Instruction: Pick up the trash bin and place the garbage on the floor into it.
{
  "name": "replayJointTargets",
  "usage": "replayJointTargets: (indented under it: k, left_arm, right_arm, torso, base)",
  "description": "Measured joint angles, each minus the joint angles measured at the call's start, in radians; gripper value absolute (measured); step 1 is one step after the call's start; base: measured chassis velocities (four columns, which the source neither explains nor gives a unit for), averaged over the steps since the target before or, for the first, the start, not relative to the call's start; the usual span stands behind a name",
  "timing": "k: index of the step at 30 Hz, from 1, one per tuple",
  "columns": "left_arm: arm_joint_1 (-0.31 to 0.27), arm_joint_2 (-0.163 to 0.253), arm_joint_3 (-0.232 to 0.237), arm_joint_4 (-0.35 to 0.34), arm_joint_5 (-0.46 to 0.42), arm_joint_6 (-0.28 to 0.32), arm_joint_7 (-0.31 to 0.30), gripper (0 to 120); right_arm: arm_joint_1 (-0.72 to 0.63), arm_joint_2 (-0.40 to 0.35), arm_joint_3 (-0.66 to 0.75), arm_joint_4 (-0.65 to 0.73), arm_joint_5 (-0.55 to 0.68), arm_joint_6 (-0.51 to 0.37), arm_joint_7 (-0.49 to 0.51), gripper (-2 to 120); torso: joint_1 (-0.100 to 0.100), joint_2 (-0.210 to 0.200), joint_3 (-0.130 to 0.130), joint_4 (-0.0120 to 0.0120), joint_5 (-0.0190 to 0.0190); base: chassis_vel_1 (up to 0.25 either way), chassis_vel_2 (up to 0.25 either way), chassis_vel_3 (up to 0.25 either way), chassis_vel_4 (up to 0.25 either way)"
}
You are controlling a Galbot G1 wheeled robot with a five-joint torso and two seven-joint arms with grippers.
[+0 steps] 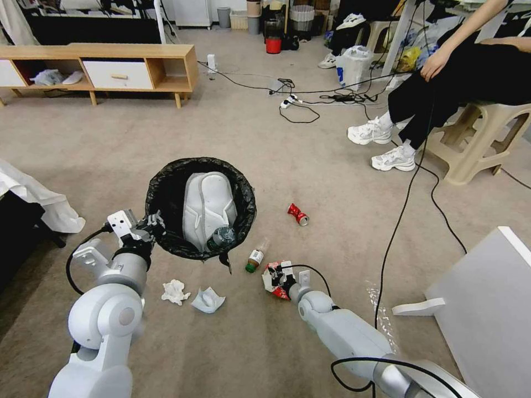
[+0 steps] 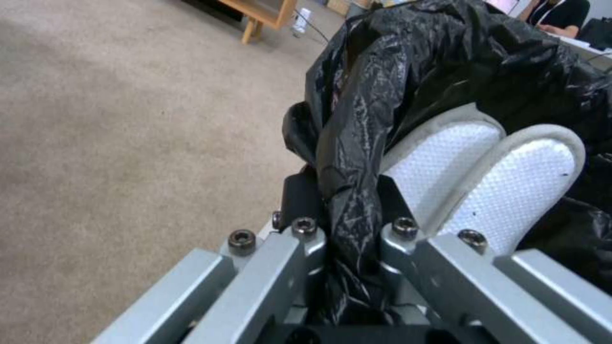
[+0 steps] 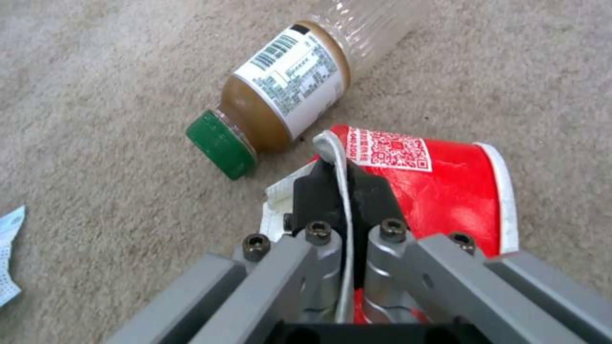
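The trash bin (image 1: 166, 193), lined with a black bag, is in the head view left of centre. My left gripper (image 1: 150, 225) is shut on its near rim, pinching the liner (image 2: 357, 143) between the fingers (image 2: 300, 200). White shoe-like pieces (image 1: 207, 207) and a small bottle (image 1: 223, 236) lie inside. My right gripper (image 1: 280, 276) is shut on the edge of a red-and-white wrapper (image 3: 446, 186) on the floor (image 1: 249, 138). Beside it lies a green-capped bottle (image 1: 255, 257) (image 3: 287, 95). A crushed red can (image 1: 297, 214), a crumpled tissue (image 1: 175, 291) and a pale blue mask (image 1: 208, 300) also lie on the carpet.
A seated person's legs and white sneakers (image 1: 381, 145) are at the right, on a beige stool (image 1: 481, 143). Cables (image 1: 409, 188) run across the carpet. A white panel (image 1: 487, 309) stands at the right, a wooden bench (image 1: 110, 69) at the back left and a white cloth (image 1: 33, 202) at the left.
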Motion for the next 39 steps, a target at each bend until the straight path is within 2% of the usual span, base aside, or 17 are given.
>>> replayJointTargets:
  k: [13, 20, 22, 23, 25, 28, 31, 32, 37, 39]
  left_arm:
    - [0.003, 0.002, -0.001, -0.003, 0.001, -0.001, 0.000, 4]
    - [0.002, 0.014, -0.003, -0.008, -0.017, 0.004, -0.008, 4]
    - [-0.005, 0.017, -0.001, -0.008, -0.027, 0.009, -0.013, 4]
    - [-0.005, 0.017, -0.001, -0.008, -0.027, 0.009, -0.013, 4]
    - [-0.013, 0.019, 0.007, -0.006, -0.037, 0.018, -0.019, 4]
    - [-0.015, 0.019, 0.010, -0.004, -0.041, 0.021, -0.021, 4]
    - [-0.019, 0.020, 0.019, -0.003, -0.060, 0.035, -0.034, 4]
    - [-0.019, 0.020, 0.019, -0.003, -0.060, 0.035, -0.034, 4]
    - [-0.017, 0.036, 0.020, -0.016, -0.117, 0.076, -0.073, 4]
    - [-0.017, 0.045, 0.019, -0.034, -0.170, 0.114, -0.116, 4]
  right_arm:
    - [-0.014, -0.010, 0.029, 0.015, -0.009, 0.006, 0.000, 0]
    - [-0.053, -0.071, 0.117, 0.167, -0.021, -0.005, 0.044, 0]
    - [-0.084, -0.124, 0.165, 0.264, -0.022, -0.014, 0.068, 0]
    - [-0.084, -0.124, 0.165, 0.264, -0.022, -0.014, 0.068, 0]
    - [-0.120, -0.186, 0.224, 0.385, -0.019, -0.029, 0.097, 0]
    - [-0.131, -0.204, 0.246, 0.418, -0.025, -0.031, 0.102, 0]
    - [-0.170, -0.266, 0.335, 0.532, -0.050, -0.029, 0.111, 0]
    - [-0.170, -0.266, 0.335, 0.532, -0.050, -0.029, 0.111, 0]
    - [-0.210, -0.320, 0.453, 0.666, -0.051, -0.024, 0.116, 0]
    - [-0.218, -0.336, 0.508, 0.733, -0.055, -0.018, 0.116, 0]
  torso:
    - [0.000, 0.000, 0.000, 0.0000, 0.0000]
    - [0.000, 0.000, 0.000, 0.0002, 0.0000]
    - [0.000, 0.000, 0.000, 0.0000, 0.0003]
    - [0.000, 0.000, 0.000, 0.0000, 0.0003]
    - [0.000, 0.000, 0.000, -0.0002, 0.0006]
    - [0.000, 0.000, 0.000, -0.0002, 0.0002]
    - [0.000, 0.000, 0.000, -0.0003, 0.0005]
    - [0.000, 0.000, 0.000, -0.0003, 0.0005]
    - [0.000, 0.000, 0.000, 0.0001, 0.0005]
    - [0.000, 0.000, 0.000, 0.0000, 0.0001]
  base:
    - [0.000, 0.000, 0.000, 0.000]
    - [0.000, 0.000, 0.000, 0.000]
    - [0.000, 0.000, 0.000, 0.000]
    - [0.000, 0.000, 0.000, 0.000]
    - [0.000, 0.000, 0.000, 0.000]
    - [0.000, 0.000, 0.000, 0.000]
    - [0.000, 0.000, 0.000, 0.000]
    - [0.000, 0.000, 0.000, 0.000]
    - [0.000, 0.000, 0.000, 0.000]
    - [0.000, 0.000, 0.000, 0.000]
